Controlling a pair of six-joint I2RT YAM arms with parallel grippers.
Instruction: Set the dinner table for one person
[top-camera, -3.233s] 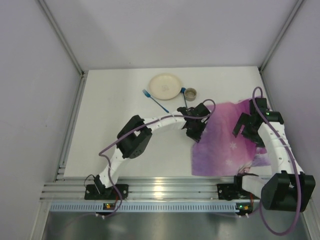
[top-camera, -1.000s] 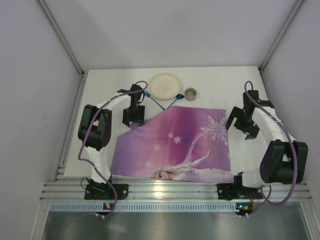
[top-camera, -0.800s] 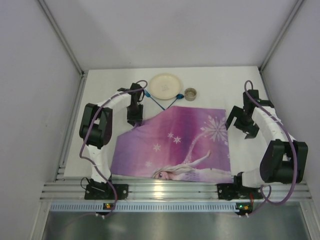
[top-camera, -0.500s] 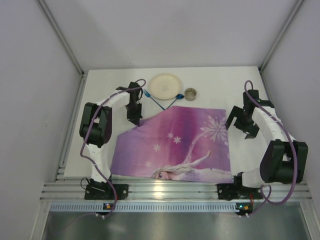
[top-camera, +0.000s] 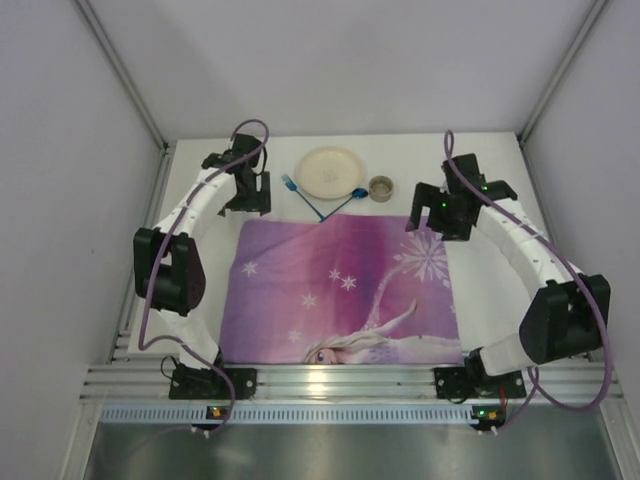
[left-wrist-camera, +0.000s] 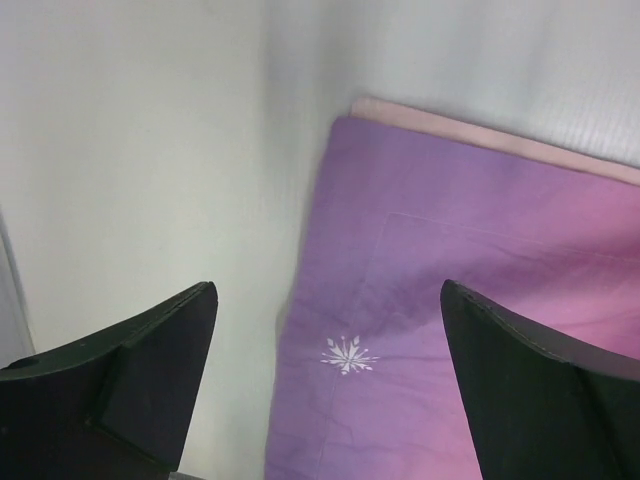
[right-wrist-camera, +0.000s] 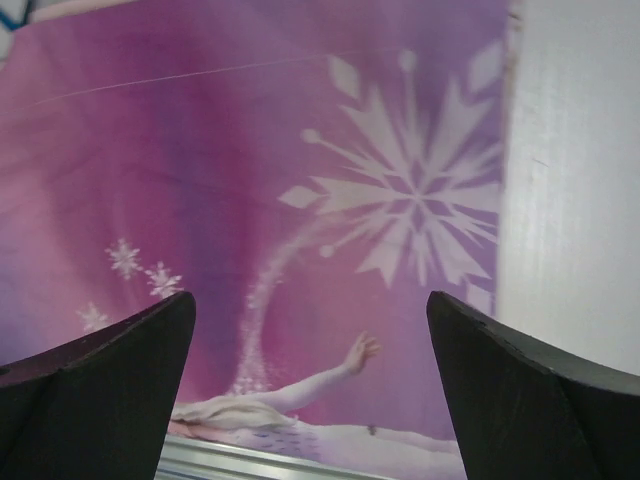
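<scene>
— Purple mat (top-camera: 340, 290), is it flat?

— Flat, spread on the white dinner table (top-camera: 410, 155), which fills the floor of the booth from wall to wall. The mat's near edge lies along the aluminium rail (top-camera: 320, 378).

— And the dishes?

— A cream plate (top-camera: 331, 172) sits on the bare table just beyond the mat's far edge, its face marked with a faint grey design. A small round cup (top-camera: 381, 187) stands just to its right, apart from it. It is too small to tell what is inside.

— Cutlery?

— A blue fork (top-camera: 303, 198) lies slantwise left of the plate, prongs away from the mat, handle tip reaching the mat's far edge. Something else blue (top-camera: 358, 192) lies between plate and cup; I cannot tell what.

— The arms?

— The left gripper (left-wrist-camera: 328, 290) hovers over the mat's far left corner, fingers spread wide, nothing between them. The right gripper (right-wrist-camera: 310, 300) hangs over the big snowflake near the far right corner, jaws likewise wide apart and holding nothing.
</scene>
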